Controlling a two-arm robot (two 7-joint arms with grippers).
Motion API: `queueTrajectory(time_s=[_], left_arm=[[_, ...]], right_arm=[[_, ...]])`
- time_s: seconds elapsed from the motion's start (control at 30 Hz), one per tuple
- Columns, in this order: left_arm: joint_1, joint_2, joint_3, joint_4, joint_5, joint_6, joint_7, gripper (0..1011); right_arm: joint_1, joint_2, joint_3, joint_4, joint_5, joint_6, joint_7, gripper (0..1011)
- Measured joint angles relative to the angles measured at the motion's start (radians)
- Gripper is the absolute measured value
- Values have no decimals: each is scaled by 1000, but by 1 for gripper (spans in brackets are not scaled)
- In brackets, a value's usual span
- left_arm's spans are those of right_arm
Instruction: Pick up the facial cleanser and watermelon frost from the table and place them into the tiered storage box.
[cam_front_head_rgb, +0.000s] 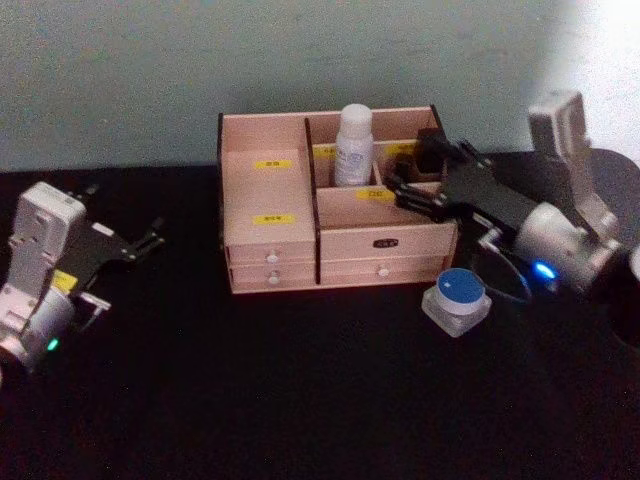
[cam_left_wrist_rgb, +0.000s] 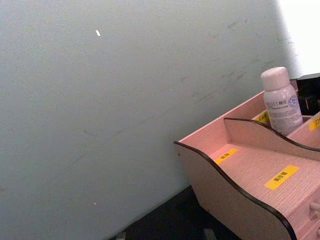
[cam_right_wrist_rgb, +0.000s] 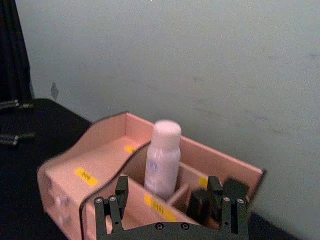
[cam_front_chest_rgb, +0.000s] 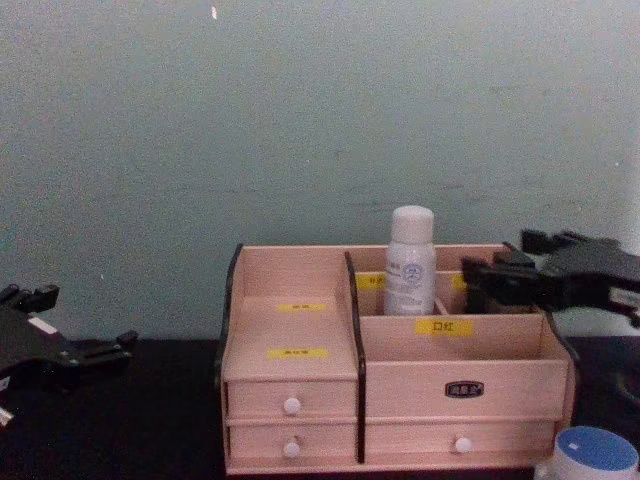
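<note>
So, desk (cam_front_head_rgb: 300, 400): black top that carries everything; the box sits toward the back, close to the wall.
Tiered storage box (cam_front_head_rgb: 262, 215): pinkish wood with its drawers facing the robot. The steps rise toward the back, so tall stuff belongs in the rear slots and short stuff up front.
Right hand (cam_front_head_rgb: 405, 188): hovers over the right rear part of the box, just beside the bottle. Fingers are spread wide with nothing between them. My guess is it's in the gap between the two jobs, since the bottle is housed and the jar isn't.
Left hand (cam_front_head_rgb: 130, 232): parked low at the left edge of the desk, well apart from the box. Fingers look spread and empty.
Facial cleanser (cam_front_head_rgb: 353, 148): already in the box, in the back middle compartment. It stands upright with its long axis vertical, cap up, and the print faces the front. The divider walls keep it from tipping, which is likely why it sits in a deep slot.
Watermelon frost (cam_front_head_rgb: 458, 297): not in yet. It sits on the desk just off the box's front right corner, near it but not touching as far as I can tell. Blue lid points straight up. It's wider than tall, so a grab from above across the lid looks easiest, and the right hand is the closer one.
</note>
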Motion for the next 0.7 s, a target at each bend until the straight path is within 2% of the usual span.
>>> queueTrajectory(time_s=[0.27,0.47,0.7], left_arm=[[0,0,0,0,0,0,0,1001],[0,0,0,0,0,0,0,1001],[0,0,0,0,0,0,0,1001]], right_arm=[[-116,78,30,-91,30,7,-7,1003],[-175,124,43,-136,44,19,-7,1002],[-222,159,50,-167,54,42,-7,1002]])
